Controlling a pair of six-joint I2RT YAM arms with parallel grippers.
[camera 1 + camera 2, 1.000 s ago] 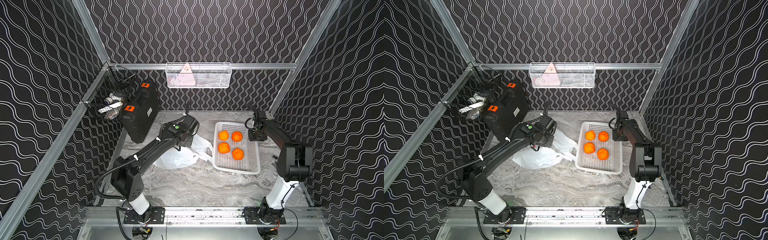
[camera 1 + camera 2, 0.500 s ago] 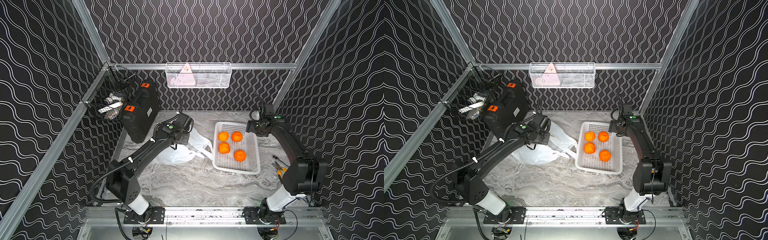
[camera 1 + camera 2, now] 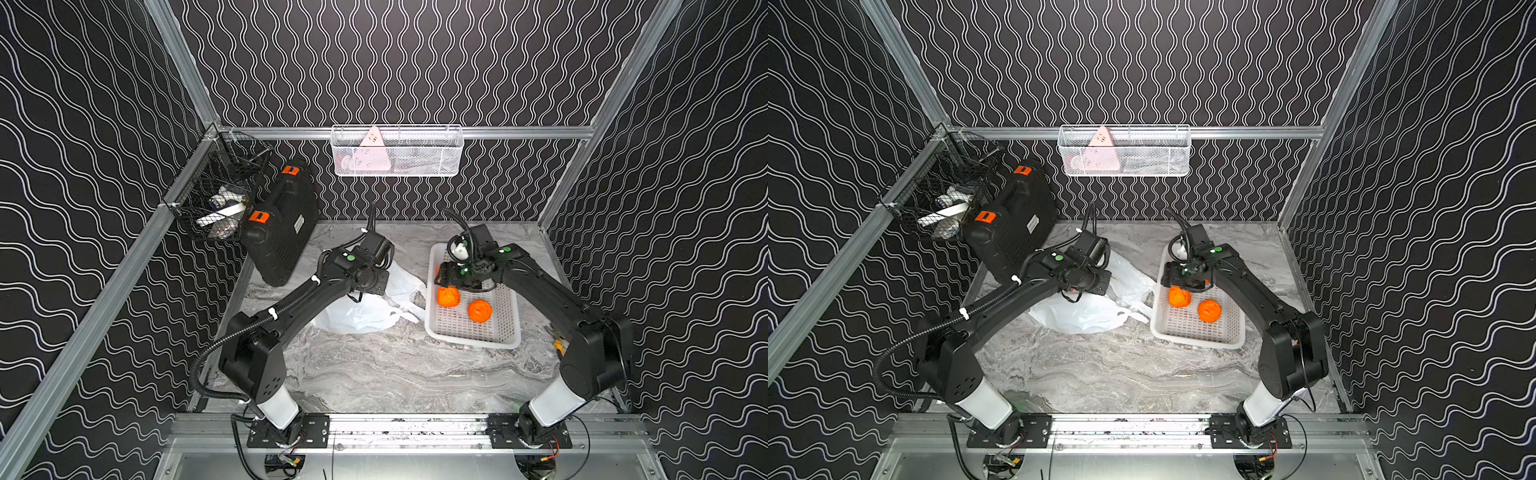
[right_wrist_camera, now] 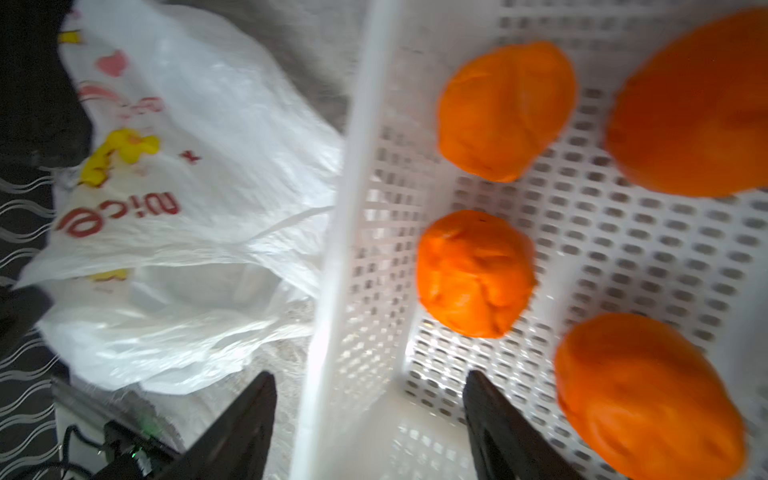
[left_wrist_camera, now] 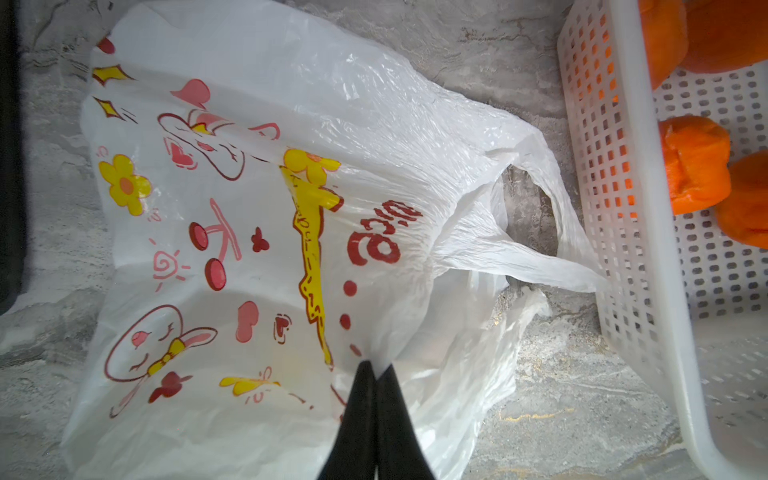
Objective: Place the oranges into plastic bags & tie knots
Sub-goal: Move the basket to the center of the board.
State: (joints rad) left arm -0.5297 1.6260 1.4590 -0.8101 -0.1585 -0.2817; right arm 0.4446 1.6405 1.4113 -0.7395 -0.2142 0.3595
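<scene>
Jaws closed, the left gripper (image 5: 374, 370) pinches the plastic bag (image 5: 249, 199). The right gripper (image 4: 368, 374) gapes empty over the basket (image 4: 353, 187) of oranges (image 4: 473, 274).

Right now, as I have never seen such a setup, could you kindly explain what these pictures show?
These are two black robot arms, left arm and right arm, mounted at a marble table. Two pictures look down from overhead; the other two come from a camera on each wrist. On the table lie a white printed bag and a white basket with four oranges. The left claw is shut, pinching the bag's film. The right claw is open and empty, over the basket's wall.
</scene>
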